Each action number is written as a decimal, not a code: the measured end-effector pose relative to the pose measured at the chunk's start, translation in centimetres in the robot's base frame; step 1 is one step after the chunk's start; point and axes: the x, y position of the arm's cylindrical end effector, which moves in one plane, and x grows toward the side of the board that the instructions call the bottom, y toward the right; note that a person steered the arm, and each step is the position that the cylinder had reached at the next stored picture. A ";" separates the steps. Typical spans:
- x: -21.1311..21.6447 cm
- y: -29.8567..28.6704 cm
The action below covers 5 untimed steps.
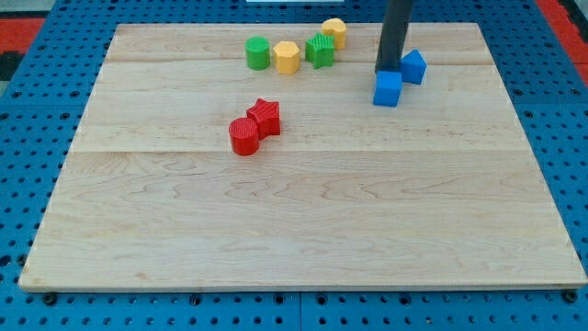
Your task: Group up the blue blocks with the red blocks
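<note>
A blue cube (387, 89) and a second blue block (413, 66) lie at the view's upper right, close together. My tip (388, 71) stands just above the blue cube, touching or nearly touching it, with the second blue block to its right. A red cylinder (244, 136) and a red star-shaped block (265, 116) touch each other left of the board's middle, well to the left of the blue blocks.
Along the view's top are a green cylinder (257, 53), a yellow hexagonal block (287, 57), a green star-shaped block (320, 50) and a yellow block (334, 32). The wooden board (303, 221) lies on a blue perforated surface (37, 110).
</note>
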 end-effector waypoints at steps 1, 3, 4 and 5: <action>2.0 2.5; 3.6 1.7; 4.7 -7.2; 5.0 -9.6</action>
